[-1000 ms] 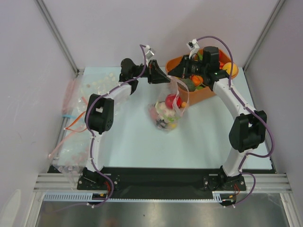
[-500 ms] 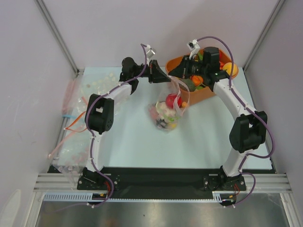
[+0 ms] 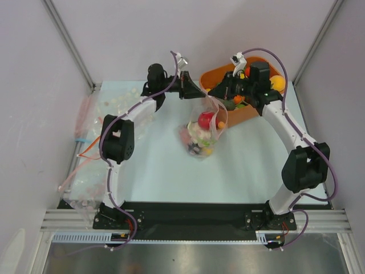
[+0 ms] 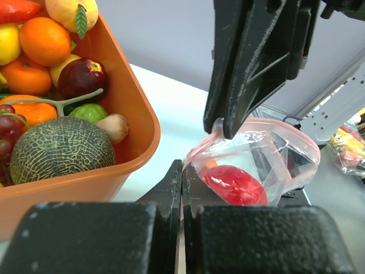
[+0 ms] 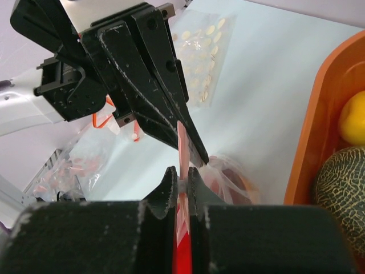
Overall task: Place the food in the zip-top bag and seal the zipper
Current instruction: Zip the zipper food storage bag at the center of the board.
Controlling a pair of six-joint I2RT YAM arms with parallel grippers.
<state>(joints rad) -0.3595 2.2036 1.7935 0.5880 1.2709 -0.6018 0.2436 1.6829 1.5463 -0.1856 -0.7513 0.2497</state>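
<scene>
Your right gripper [image 5: 181, 181] clamped tight on zipper [image 5: 181, 142], pink strip between pads. Your left gripper [image 4: 182, 171] fully closed, tips against rim of bag [image 4: 285, 154]; can't tell whether film is pinched. Bag mouth raised at both grippers' tips, just beside tub [image 4: 137, 131]; food [image 4: 236, 185] inside bag.

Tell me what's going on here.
The robot is working on a clear bag. The left gripper and right gripper meet at its mouth, both pinched shut on the pink zipper. Some food is already inside, but the mouth beyond the grippers gapes open, so it isn't sealed. More fruit sits in the orange tub beside it.
</scene>
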